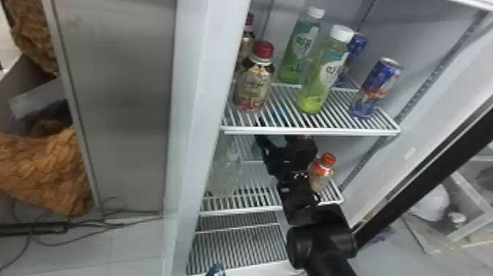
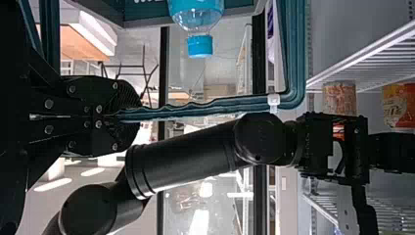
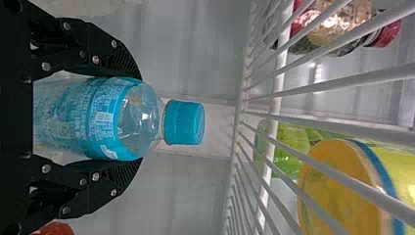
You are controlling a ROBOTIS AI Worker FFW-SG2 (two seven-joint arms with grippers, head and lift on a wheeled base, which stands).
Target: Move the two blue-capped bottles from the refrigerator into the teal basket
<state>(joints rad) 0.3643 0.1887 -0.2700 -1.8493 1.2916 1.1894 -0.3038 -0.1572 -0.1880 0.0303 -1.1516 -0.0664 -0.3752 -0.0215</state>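
From where I stand, the refrigerator's upper shelf [image 1: 311, 130] is well stocked: a red-capped bottle [image 1: 254, 80] at the front left with another red-capped one behind it, two green bottles [image 1: 317, 82] with white caps, one farther back, and two blue cans [image 1: 376, 88] toward the right. On the shelf below [image 1: 240, 211] there's a clear bottle [image 1: 227, 169] on the left and an orange-capped bottle [image 1: 322, 170] on the right.

One blue-capped bottle [image 3: 117, 120] is inside the fridge, between those two shelves, its cap pointing toward the bars of the upper one. I can't tell whether its base touches anything. The other blue-capped bottle [image 2: 195, 14] is in the teal basket [image 2: 293, 54], its capped end showing.

The right arm [image 1: 319, 242] comes in low, bends at a thick black joint, then runs up and leftward into the compartment, passing just beside the orange-capped bottle. Its tool [image 1: 280, 141] sits under the front edge of the upper shelf, two fingers clamped on opposite sides of the first bottle, the cap poking out past their tips.

The left tool [image 2: 129, 115] has its fingers pinched on the teal basket's rim, with the right arm stretching across near it toward the shelves.
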